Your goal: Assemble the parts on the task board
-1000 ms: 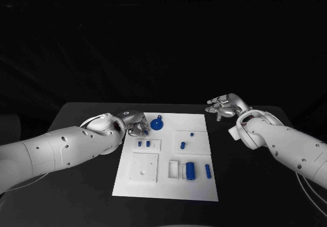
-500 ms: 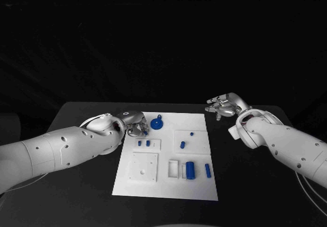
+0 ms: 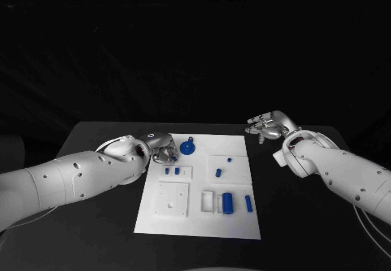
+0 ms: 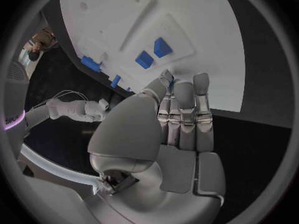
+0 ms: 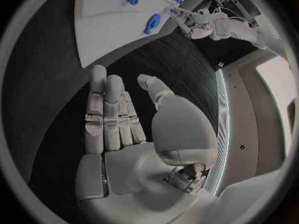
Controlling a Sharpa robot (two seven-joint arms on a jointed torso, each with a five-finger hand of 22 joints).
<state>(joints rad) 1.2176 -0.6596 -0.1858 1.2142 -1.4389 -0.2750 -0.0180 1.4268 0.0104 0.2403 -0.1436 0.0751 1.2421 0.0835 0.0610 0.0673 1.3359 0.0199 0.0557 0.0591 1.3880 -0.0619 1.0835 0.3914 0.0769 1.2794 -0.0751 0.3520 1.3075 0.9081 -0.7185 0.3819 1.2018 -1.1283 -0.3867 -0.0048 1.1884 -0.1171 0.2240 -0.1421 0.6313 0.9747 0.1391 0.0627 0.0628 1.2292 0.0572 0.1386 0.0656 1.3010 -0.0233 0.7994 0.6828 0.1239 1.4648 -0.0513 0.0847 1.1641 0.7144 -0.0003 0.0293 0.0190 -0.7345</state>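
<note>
The white task board lies mid-table. On it are a round blue part with a handle, two small blue parts set side by side, two more small ones, and a blue cylinder beside a thin blue pin. My left hand hovers at the board's far left edge. In the left wrist view the left hand has bent fingers held close together over the board. A bit of blue shows by the thumb tip; contact cannot be told. My right hand is part open and holds nothing.
A raised white block with holes sits on the board's near left. The right hand hangs over bare black table off the board's far right corner. Black table surrounds the board on all sides.
</note>
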